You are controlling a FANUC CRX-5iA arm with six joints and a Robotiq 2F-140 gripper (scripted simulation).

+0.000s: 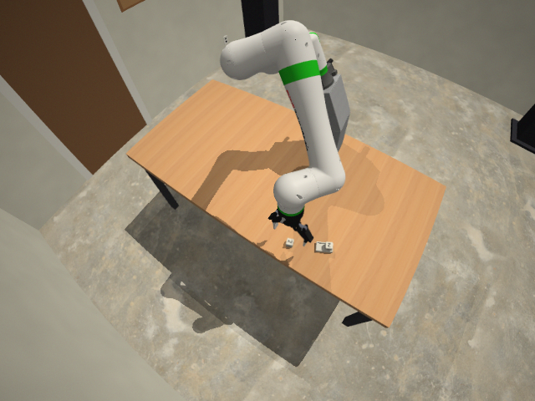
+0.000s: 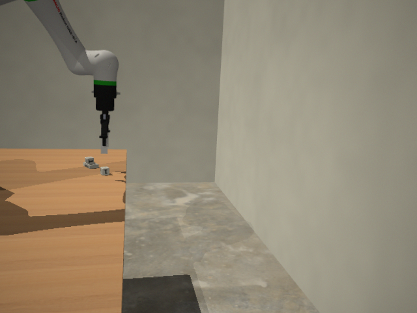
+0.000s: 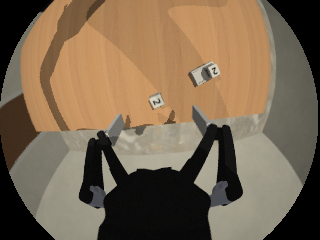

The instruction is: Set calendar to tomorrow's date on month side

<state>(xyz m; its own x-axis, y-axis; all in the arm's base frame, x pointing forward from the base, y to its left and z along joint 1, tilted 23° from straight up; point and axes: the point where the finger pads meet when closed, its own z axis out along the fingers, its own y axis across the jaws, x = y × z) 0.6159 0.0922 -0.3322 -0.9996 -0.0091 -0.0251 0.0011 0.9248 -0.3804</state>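
A small white tray (image 1: 323, 247) lies on the wooden table near its front edge, with one white number cube in it; it also shows in the exterior view (image 2: 90, 163) and in the wrist view (image 3: 204, 74). A second white cube (image 1: 288, 242) lies loose on the table beside the tray, close to the edge, and shows in the other views too (image 2: 105, 170) (image 3: 156, 100). My gripper (image 1: 290, 231) (image 3: 156, 115) hangs above the loose cube, fingers pointing down and wide open, with nothing between them. In the exterior view the gripper (image 2: 104, 148) shows edge-on.
The table's front edge (image 1: 276, 254) runs just beside the loose cube, with bare floor below. A wall (image 2: 303, 134) stands to the right past the table. The arm's shadow falls across the table top.
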